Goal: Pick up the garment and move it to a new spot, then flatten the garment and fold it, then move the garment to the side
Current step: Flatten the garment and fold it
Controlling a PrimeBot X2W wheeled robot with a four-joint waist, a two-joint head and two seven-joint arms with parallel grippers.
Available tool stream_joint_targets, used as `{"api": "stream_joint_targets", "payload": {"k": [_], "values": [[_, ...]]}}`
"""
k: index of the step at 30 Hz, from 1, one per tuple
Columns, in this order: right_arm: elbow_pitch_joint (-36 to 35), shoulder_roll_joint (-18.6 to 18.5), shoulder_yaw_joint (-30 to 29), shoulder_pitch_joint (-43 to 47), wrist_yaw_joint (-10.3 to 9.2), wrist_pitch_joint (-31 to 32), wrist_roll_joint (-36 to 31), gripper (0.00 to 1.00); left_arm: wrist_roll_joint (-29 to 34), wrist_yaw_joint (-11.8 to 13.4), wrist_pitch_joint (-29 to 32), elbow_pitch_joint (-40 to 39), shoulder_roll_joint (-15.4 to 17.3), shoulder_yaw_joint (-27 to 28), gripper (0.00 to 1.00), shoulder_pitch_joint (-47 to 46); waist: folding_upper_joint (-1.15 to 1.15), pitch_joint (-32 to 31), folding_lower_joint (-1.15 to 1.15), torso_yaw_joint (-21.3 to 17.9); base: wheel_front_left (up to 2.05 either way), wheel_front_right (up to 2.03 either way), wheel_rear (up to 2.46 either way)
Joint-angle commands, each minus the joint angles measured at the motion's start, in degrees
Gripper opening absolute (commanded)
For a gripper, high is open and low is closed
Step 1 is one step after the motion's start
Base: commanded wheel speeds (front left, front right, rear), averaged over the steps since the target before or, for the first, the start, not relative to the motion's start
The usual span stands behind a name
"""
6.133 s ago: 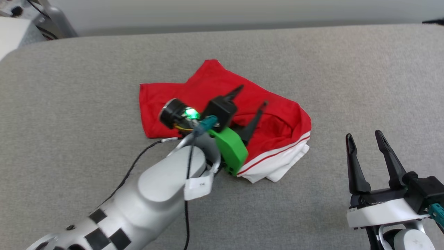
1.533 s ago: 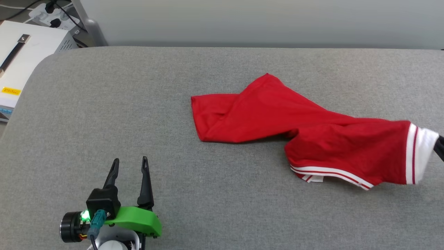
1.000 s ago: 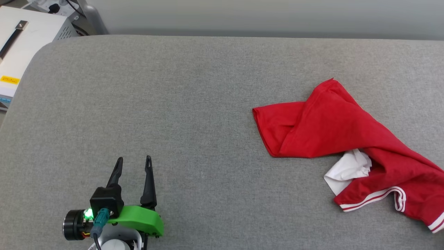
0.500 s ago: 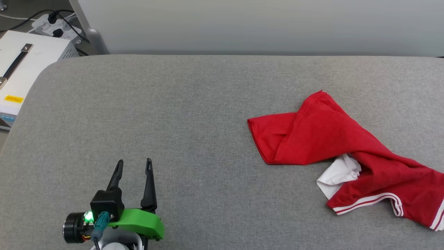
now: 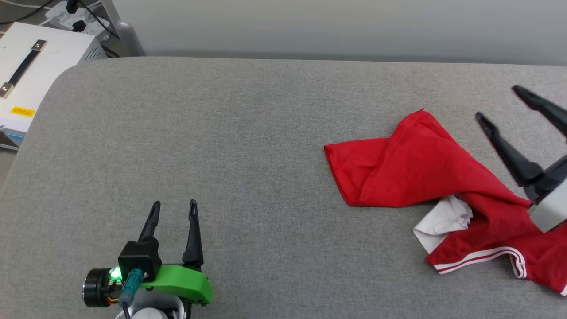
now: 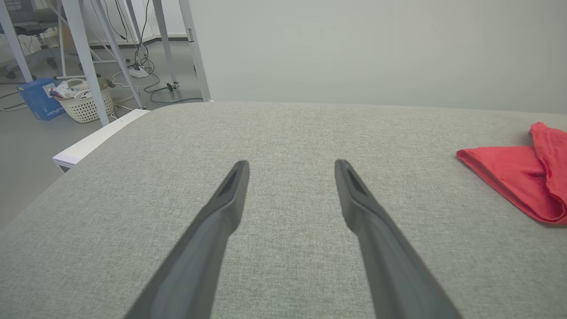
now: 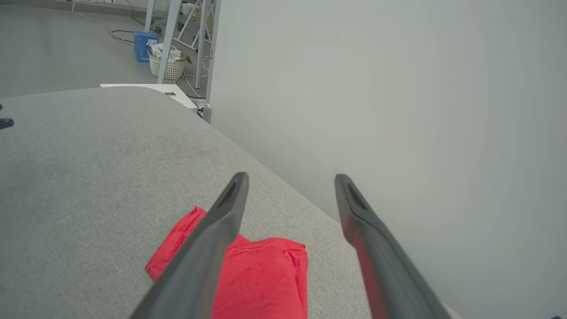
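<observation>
Grey padded surface [image 5: 248, 146] takes up most of the head view, with a pale wall [image 5: 336, 26] running along its far edge. Garment [image 5: 412, 168] lies crumpled on the right half of the surface: mostly red cloth, one folded red corner pointing left, a bunched white sleeve [image 5: 443, 221] poking out at its near side, and red-white striped trim [image 5: 478, 259] along the near right hem. Its right end runs out of frame. Lettering not visible.

White box [image 5: 31, 75] with a dark handle sits off the surface's far left corner.

Right gripper [image 5: 497, 102] comes in from the right edge, above the garment's right part, fingers spread wide with nothing between them. In the right wrist view its fingers [image 7: 291, 176] point over the red cloth [image 7: 261, 274] toward the wall, clear of the fabric.

Left gripper [image 5: 174, 204] is at the near left, well apart from the garment, fingers parted and empty. In the left wrist view [image 6: 291, 163] only bare grey surface lies between them, with the garment's corner [image 6: 514, 177] far right.

Floor beyond holds a white basket [image 6: 86, 104] and a blue box [image 6: 40, 99].
</observation>
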Motion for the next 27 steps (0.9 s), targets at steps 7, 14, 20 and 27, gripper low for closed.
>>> {"api": "stream_joint_targets", "payload": {"k": [7,14,20,27], "values": [[-0.5,-1.6,14.5,-7.0,-0.03,20.8,7.0,1.0,0.3,0.5,-0.3,-0.5,-0.2,-0.4,1.0,-1.6,0.0,1.2,0.0,0.9,0.0,0.0,0.0],[2.7,-2.6,23.8,-10.7,-0.03,37.7,11.4,1.0,-0.2,0.8,-0.3,-1.0,-0.2,-1.1,1.0,-2.8,0.0,4.1,0.0,1.5,0.0,0.0,0.0],[9.7,-0.8,28.8,-12.6,-0.03,38.7,13.0,1.0,-0.8,1.1,-0.3,-0.9,-0.2,-2.0,1.0,-4.7,0.0,7.6,0.0,2.5,0.0,0.0,0.0],[20.2,0.0,36.0,-12.8,-0.03,39.0,13.6,1.0,-1.0,1.3,-0.3,-0.3,-0.2,-2.6,1.0,-6.1,0.0,9.0,0.0,3.6,0.0,0.0,0.0]]}}
